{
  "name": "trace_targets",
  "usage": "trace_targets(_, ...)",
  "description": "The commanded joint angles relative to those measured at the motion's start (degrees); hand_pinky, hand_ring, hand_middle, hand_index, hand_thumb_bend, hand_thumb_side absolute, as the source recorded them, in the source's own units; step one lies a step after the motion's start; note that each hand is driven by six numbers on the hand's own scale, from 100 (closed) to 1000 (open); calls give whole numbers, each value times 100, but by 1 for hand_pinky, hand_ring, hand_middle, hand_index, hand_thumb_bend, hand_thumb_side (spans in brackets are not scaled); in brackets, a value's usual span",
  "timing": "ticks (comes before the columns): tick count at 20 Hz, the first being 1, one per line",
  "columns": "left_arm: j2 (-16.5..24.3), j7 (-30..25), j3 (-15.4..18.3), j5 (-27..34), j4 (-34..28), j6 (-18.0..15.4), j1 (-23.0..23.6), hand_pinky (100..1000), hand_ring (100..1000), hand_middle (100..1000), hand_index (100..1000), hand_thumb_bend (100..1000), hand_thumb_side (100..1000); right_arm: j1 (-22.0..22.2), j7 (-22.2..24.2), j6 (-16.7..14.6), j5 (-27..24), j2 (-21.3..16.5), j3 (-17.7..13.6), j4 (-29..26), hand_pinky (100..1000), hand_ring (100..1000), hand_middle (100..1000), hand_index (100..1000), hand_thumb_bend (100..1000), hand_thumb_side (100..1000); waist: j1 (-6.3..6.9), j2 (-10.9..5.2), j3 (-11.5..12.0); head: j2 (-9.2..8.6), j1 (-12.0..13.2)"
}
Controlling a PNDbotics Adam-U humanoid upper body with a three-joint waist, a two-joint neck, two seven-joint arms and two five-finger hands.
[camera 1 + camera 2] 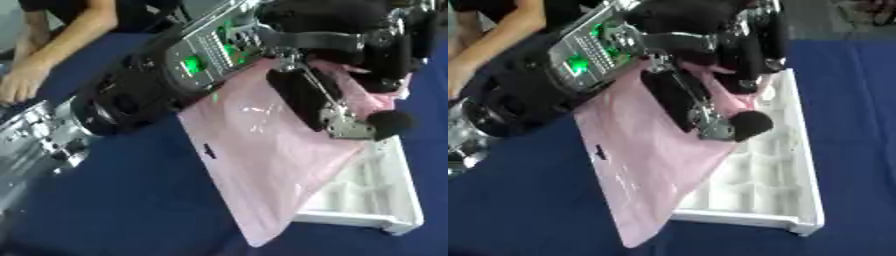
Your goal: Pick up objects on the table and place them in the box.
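Observation:
A pink plastic bag [262,165] is held up above the near-left side of the white compartmented box [398,220], its lower end hanging in the air over the blue table. My left arm reaches in from the left, black with green lights, and its hand [385,47] sits over the bag's bunched upper end at the box's far side. Curled fingers there hold the pink plastic. One straight black-tipped finger [389,125] points down across the bag. Most of the box's far end is hidden by the hand. My right hand does not show.
A blue cloth [122,200] covers the table. The silver joints of my left arm [35,140] fill the left edge. A person's forearm and hand [22,80] rest on the table at the upper left, away from the bag.

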Motion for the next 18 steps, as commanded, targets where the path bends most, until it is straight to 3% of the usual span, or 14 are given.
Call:
trace_targets(1, 71, -6, 27, -45, -68, 59, -75, 100, 100, 100, 133, 100, 363, -55, -5, -23, -15, -140, -29, -90, 582, 656, 767, 918, 100, 795, -46, -76, 5, -94, 61)
trace_targets(8, 41, -76, -20, -140, -68, 295, -75, 100, 100, 100, 135, 100, 394, -74, 11, -39, -29, -127, -8, -85, 582, 656, 767, 918, 100, 797, -51, -52, -55, -137, 94)
trace_targets(14, 2, -147, -41, -666, -68, 686, -183, 100, 100, 100, 136, 100, 344, -330, 109, -101, -107, -97, 107, -113, 580, 655, 766, 918, 100, 805, 102, 158, -483, -413, 280)
trace_targets(18, -6, -92, -91, -1036, -68, 738, -152, 100, 100, 100, 137, 100, 358, -463, 164, -124, -155, -77, 155, -126, 578, 653, 765, 918, 100, 817, 221, 296, -695, -502, 255)
